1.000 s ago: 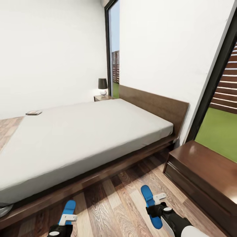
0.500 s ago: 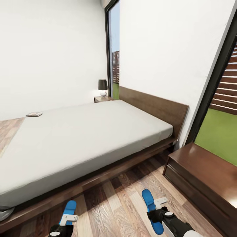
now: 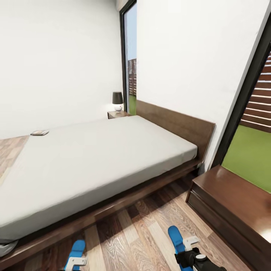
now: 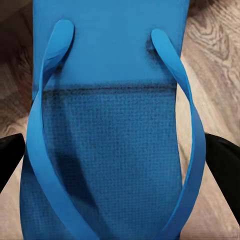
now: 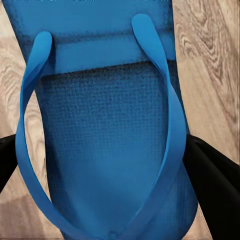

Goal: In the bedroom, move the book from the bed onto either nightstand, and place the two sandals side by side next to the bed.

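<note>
— Sandals first: where does each one sit?

— One in each gripper. The left gripper (image 4: 120, 150) has its dark fingers (image 4: 222, 160) on either side of a blue sandal (image 4: 107, 140), pressed against its edges, so I judge it clamped on that sandal. The right gripper (image 5: 115, 165) is the same, its fingers (image 5: 212, 175) tight against the sides of the other sandal (image 5: 110, 140). From the head camera both sandals show low down, the left one (image 3: 77, 249) and the right one (image 3: 176, 238), held above the plank floor (image 3: 131, 229) just beside the bed (image 3: 94, 162).

— So which step is this?

— The sandal step, by my reading. Both are carried, neither set down. The next move calls for lowering both arms to the floor beside the bed frame, bringing the two sandals parallel and close together, then letting go.

— And the book?

— The book (image 3: 39, 132) lies flat on the far corner of the mattress, well apart from both grippers. It is not yet moved.

— Anything that holds things?

— Two nightstands. The near nightstand (image 3: 233, 195) at the right has a bare top where it shows. The far nightstand (image 3: 117, 113) beyond the bed carries a lamp (image 3: 117, 101). Whether anything is in the drawers, I cannot tell.
</note>
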Motion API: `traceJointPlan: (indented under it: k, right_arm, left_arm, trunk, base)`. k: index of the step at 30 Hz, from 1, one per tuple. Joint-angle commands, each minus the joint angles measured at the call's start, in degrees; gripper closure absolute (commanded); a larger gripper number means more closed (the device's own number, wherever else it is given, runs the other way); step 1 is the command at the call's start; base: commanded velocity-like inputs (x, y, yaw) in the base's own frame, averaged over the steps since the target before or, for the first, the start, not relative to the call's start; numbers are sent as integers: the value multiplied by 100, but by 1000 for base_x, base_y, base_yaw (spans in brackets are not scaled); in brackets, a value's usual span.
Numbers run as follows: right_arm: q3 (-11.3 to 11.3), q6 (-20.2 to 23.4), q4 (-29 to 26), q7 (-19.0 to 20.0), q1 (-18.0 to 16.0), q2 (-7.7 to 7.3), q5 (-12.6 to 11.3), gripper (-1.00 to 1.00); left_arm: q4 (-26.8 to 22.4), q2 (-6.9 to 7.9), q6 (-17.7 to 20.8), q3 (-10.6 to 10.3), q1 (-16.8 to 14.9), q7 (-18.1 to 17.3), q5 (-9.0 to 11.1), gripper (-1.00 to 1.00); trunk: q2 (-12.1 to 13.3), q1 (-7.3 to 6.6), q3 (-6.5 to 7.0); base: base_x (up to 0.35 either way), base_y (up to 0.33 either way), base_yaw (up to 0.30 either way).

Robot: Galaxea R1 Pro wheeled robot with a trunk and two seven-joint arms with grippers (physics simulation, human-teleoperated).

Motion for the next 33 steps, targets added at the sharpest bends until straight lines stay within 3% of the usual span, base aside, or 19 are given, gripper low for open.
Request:
traceJointPlan:
  k: [1,16,33]
  right_arm:
    - [28,24,15,12,2,-38,-11,100]
    - [40,14,86,-17,135,-280,-5,100]
    - [32,-22,135,-23,282,-300,-5,100]
  left_arm:
    - [45,-30,-48,-50,-2,33,49,100]
    - [204,-135,-188,-136,36,32,-13,100]
    - [206,-210,-253,-148,53,39,1,100]
  trunk:
    - [39,-23,13]
    - [641,-353,283]
    - [1243,-682,552]
  base:
    - [0,0,0]
    - [0,0,0]
    - [0,0,0]
